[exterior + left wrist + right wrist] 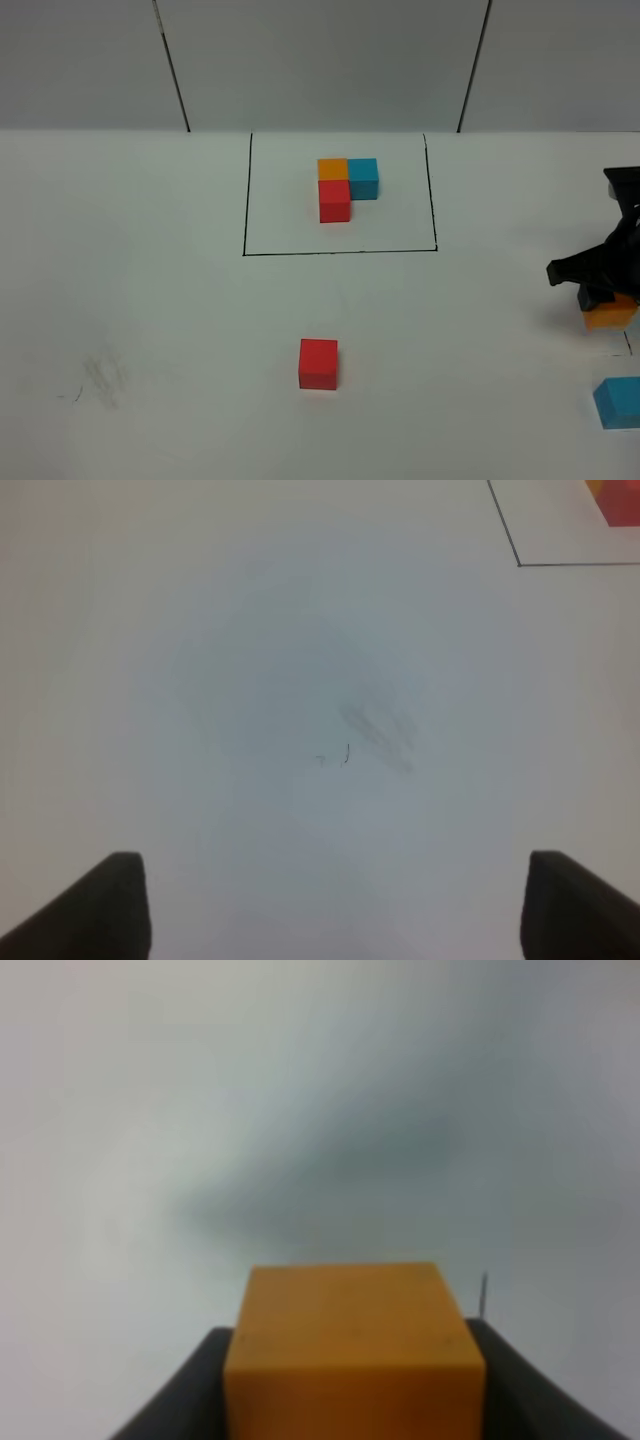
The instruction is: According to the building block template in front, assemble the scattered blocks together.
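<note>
The right claw (600,296) is clamping the orange block (352,1350) near the blue block (618,402); the left claw (335,910) is hovering open.

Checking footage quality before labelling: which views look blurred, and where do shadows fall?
Exterior high: sharp, evenly lit, loose red block casting barely any shadow. Left wrist: soft, fingertips blurred. Right wrist: out of focus, orange block soft-edged, diffuse dark shadow on the table beyond it.

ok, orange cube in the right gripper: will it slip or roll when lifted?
Probably rigid: the orange cube shows crisp flat faces in the right gripper. Flat sides, so unlikely to roll. Matte surface suggests fair grip.
</note>
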